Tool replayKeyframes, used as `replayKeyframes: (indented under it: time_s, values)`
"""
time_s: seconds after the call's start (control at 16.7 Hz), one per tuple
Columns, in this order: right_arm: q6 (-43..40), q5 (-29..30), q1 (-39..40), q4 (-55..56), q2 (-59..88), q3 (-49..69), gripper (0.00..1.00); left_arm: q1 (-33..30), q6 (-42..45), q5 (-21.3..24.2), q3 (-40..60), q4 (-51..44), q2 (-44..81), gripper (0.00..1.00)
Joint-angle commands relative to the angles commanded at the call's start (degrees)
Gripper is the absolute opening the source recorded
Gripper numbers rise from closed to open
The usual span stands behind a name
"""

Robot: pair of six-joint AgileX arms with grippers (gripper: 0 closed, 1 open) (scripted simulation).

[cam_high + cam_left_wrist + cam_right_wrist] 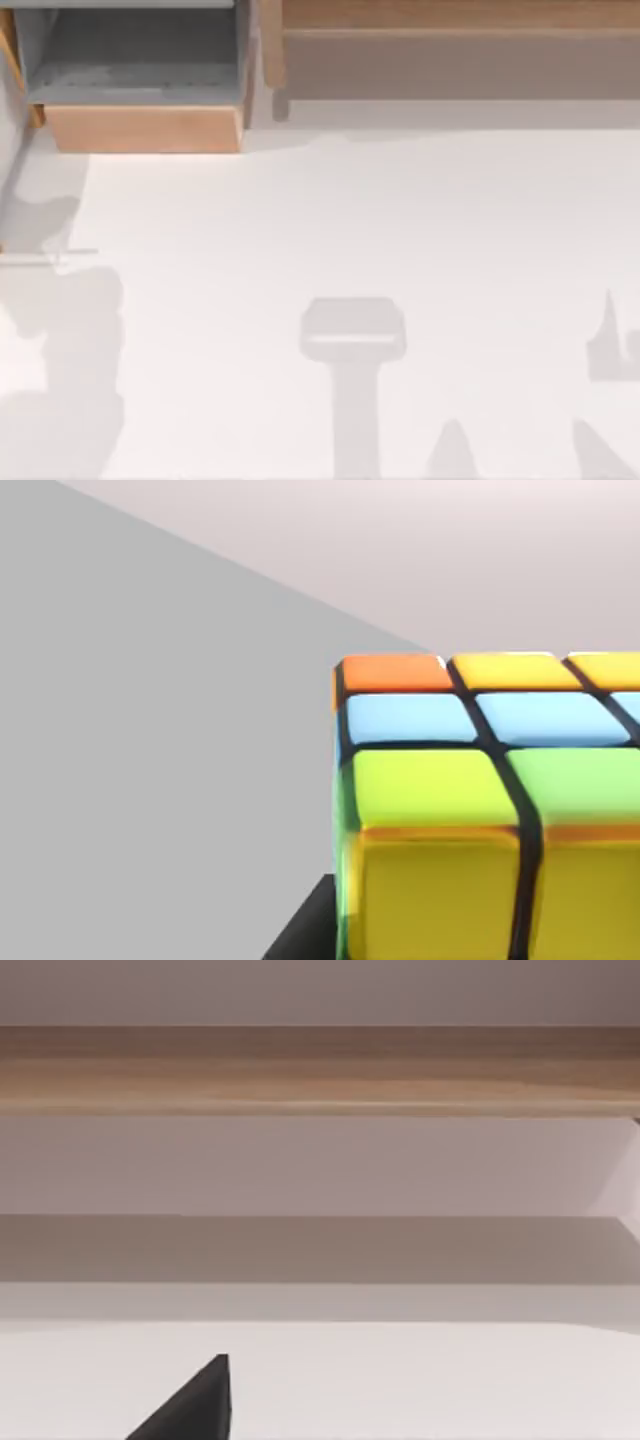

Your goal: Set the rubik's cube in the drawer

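The rubik's cube [470, 800] sits very close in the left wrist view, with orange, yellow, pale blue and green tiles split by dark lines. My left gripper [470, 950] is shut on it, and one dark finger [305, 930] shows against the cube's side. Behind the cube lies a plain grey surface. In the top view the drawer [140, 128] stands pulled open at the table's far left, with a tan front panel and grey inner walls and floor. A dark part of my right gripper [195, 1405] shows low over the white table, facing the shelf.
A long brown wooden shelf [450, 35] runs along the back right of the table, beside the drawer. Grey arm shadows fall on the white tabletop [350, 230] at its left edge, front middle and front right.
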Motion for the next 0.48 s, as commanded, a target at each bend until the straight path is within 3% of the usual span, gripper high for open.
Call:
replayKeyframes:
  time_s: [0.48]
  values:
    - [0.0,0.0,0.0,0.0,0.0,0.0,1.0,-16.67,-23.7,-6.64,-5.67,-14.4,18.36,0.0]
